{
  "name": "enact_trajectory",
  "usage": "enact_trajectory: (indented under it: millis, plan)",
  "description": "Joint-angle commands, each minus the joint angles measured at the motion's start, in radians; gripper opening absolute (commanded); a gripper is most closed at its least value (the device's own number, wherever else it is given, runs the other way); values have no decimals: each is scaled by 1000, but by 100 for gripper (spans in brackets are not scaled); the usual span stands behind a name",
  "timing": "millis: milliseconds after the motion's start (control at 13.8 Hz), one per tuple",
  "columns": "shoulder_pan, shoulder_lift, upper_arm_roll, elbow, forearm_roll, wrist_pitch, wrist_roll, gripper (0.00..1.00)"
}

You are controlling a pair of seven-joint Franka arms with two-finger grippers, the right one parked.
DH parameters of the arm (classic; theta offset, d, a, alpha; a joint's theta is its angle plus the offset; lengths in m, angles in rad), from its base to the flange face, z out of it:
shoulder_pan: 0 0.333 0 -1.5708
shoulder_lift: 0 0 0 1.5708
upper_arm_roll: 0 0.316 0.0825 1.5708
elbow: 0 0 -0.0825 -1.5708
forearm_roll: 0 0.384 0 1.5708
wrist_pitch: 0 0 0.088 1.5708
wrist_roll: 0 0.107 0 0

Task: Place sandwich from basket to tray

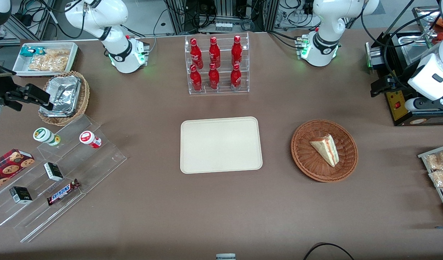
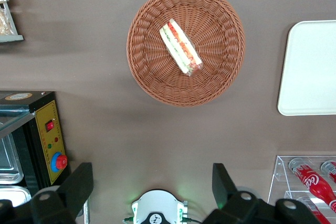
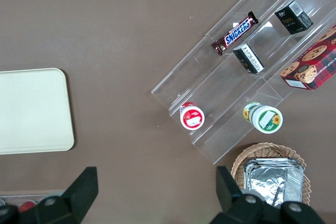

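The sandwich [image 1: 326,149] lies flat in the reddish wicker basket [image 1: 324,173], its filling edge turned toward the working arm's end of the table. The basket sits beside the cream tray [image 1: 221,144], apart from it on the brown table [image 1: 243,209]. The left gripper [image 2: 152,184] hangs high above the table, well apart from the basket, its fingers [image 2: 80,182] spread wide with nothing between them, as far as I can make out.
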Motion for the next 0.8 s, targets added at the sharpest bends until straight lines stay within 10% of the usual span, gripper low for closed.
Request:
enact_trajectory:
  millis: [0, 727]
  plan:
    - [-26, -2, -5, 3, -2, -10, -10, 100]
    - [-51, 13, -6, -412, -2, 440, -39, 100]
